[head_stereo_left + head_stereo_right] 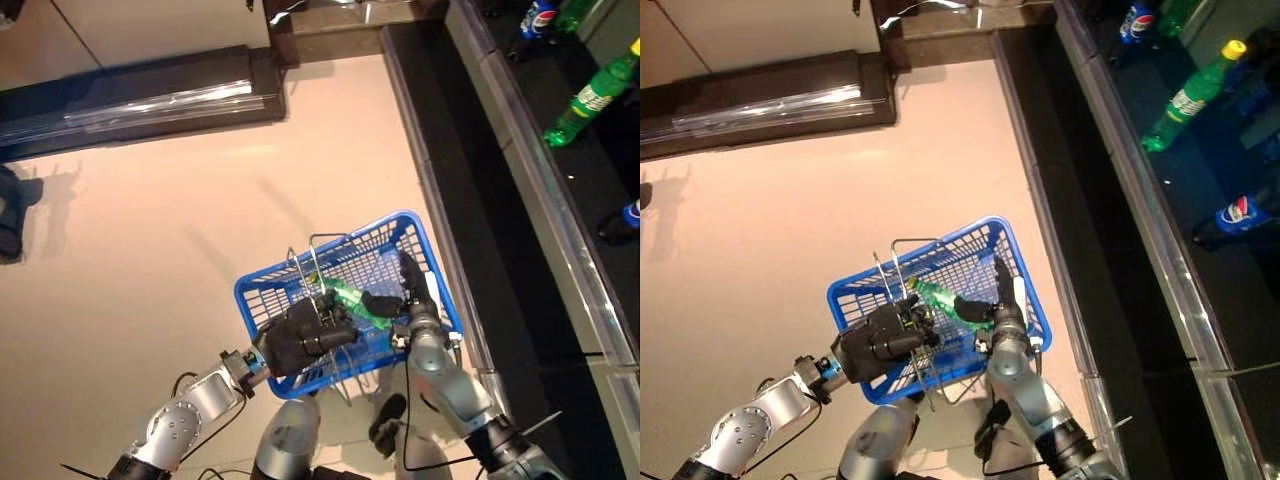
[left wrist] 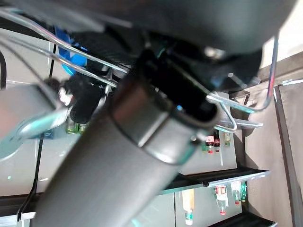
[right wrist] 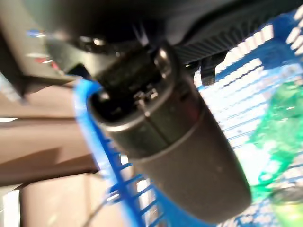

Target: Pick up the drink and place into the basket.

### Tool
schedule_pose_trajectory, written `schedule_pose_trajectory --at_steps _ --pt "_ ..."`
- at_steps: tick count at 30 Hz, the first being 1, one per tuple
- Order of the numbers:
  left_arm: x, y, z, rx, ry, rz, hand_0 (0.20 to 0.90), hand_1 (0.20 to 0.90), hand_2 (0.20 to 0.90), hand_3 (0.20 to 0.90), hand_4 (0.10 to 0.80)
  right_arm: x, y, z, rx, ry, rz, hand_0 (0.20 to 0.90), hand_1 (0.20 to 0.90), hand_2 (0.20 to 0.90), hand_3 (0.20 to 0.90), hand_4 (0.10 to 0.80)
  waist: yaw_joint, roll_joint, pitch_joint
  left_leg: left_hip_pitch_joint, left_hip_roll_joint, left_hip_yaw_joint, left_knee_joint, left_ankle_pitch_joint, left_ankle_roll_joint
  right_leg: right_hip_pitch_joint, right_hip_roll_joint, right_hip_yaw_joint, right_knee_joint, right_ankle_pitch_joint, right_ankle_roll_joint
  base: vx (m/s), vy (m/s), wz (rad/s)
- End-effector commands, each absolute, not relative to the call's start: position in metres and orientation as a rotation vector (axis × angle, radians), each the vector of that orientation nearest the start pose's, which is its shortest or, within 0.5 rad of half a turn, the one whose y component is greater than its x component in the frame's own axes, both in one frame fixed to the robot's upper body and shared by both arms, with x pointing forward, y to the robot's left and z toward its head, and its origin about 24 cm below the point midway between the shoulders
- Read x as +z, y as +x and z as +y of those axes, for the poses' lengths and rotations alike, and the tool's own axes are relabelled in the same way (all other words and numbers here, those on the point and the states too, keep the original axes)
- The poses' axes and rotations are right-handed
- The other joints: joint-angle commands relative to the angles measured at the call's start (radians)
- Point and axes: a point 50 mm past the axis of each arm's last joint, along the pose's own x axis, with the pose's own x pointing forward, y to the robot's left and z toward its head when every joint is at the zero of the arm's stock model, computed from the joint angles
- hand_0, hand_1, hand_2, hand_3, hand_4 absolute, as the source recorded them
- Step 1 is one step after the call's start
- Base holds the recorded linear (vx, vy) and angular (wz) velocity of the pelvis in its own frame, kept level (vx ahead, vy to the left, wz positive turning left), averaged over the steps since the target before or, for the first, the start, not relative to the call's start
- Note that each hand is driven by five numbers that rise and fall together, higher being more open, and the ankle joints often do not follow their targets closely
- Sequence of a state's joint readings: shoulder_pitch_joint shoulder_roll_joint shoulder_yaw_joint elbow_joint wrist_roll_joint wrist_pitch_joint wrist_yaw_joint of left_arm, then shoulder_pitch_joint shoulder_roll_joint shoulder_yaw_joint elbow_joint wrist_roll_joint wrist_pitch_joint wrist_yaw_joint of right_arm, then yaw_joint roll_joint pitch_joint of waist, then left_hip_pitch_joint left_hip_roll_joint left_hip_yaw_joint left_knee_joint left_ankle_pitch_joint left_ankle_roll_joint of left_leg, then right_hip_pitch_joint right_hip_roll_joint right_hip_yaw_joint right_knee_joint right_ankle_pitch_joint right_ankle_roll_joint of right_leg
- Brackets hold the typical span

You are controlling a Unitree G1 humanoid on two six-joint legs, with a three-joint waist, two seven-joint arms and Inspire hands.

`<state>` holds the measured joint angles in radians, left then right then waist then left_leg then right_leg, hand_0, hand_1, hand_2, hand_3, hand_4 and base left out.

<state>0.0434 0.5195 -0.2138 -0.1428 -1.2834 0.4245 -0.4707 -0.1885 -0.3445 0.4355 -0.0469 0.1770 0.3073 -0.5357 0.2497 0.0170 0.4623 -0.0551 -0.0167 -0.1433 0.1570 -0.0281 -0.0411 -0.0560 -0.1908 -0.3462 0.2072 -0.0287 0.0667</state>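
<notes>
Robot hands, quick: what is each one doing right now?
Left robot hand: shut on the basket's wire handles.
Right robot hand: over the blue basket, at the green bottle; open.

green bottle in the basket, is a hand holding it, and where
The right hand is open at the green bottle's lower body, not holding it; the left hand holds the basket handles.

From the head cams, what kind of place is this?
Likely a shop or a mock-up of one: a blue shopping basket with wire handles, held by the left hand, a long dark shelf with soda bottles.
</notes>
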Motion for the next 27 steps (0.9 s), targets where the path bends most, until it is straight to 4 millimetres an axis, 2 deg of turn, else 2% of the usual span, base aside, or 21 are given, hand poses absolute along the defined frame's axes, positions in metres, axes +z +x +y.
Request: schedule_pose_trajectory --at_steps 1,2,5,13,18,27 --pt "0.161 0.192 0.131 -1.277 -1.037 -0.324 0.3 0.3 0.3 0.2 0.1 0.105 0.278 -0.158 -0.175 -0.402 -0.184 0.9 0.9 0.9 0.9 0.8 -0.025 -0.01 -0.122 -0.05 -0.023 0.06 0.035 0.014 0.055 0.082 0.03 0.052 -0.032 -0.006 -0.002 0.0 0.0 0.0" --pt "0.16 0.191 0.132 -1.273 -1.038 -0.325 0.3 0.3 0.3 0.2 0.1 0.108 0.277 -0.16 -0.174 -0.4 -0.193 0.9 0.9 0.9 0.9 0.8 -0.027 -0.01 -0.123 -0.049 -0.022 0.063 0.035 0.014 0.055 0.082 0.031 0.052 -0.032 -0.007 -0.001 0.0 0.0 0.0" --pt "0.157 0.188 0.139 -1.22 -1.044 -0.337 0.3 0.3 0.3 0.2 0.1 0.139 0.261 -0.17 -0.167 -0.344 -0.358 0.9 0.9 0.9 0.9 0.8 -0.048 -0.009 -0.125 -0.043 -0.013 0.084 0.039 0.011 0.052 0.086 0.032 0.062 -0.03 -0.012 0.001 0.028 0.031 -0.04" --pt "0.138 0.182 0.161 -1.035 -1.064 -0.301 0.3 0.3 0.3 0.2 0.1 0.17 0.224 -0.176 0.058 -0.135 -0.536 0.9 0.9 0.9 0.9 0.8 -0.084 -0.014 -0.161 -0.018 0.005 0.121 0.035 0.007 0.043 0.1 0.036 0.084 -0.034 -0.02 0.008 0.043 0.023 -0.1" --pt "0.124 0.179 0.168 -0.945 -1.07 -0.253 0.3 0.3 0.3 0.2 0.1 0.172 0.209 -0.171 0.227 0.029 -0.543 0.9 0.9 0.9 0.9 0.8 -0.097 -0.024 -0.197 0.007 0.016 0.138 0.025 0.007 0.036 0.12 0.04 0.089 -0.045 -0.024 0.013 0.06 -0.004 -0.1" --pt "0.099 0.179 0.181 -0.688 -1.052 -0.152 0.3 0.3 0.3 0.2 0.1 0.156 0.198 -0.173 0.324 0.223 -0.444 0.9 0.9 0.9 0.9 0.8 -0.118 -0.031 -0.256 0.069 0.036 0.164 -0.021 0.01 0.023 0.161 0.05 0.099 -0.073 -0.029 0.022 0.046 -0.008 -0.08"
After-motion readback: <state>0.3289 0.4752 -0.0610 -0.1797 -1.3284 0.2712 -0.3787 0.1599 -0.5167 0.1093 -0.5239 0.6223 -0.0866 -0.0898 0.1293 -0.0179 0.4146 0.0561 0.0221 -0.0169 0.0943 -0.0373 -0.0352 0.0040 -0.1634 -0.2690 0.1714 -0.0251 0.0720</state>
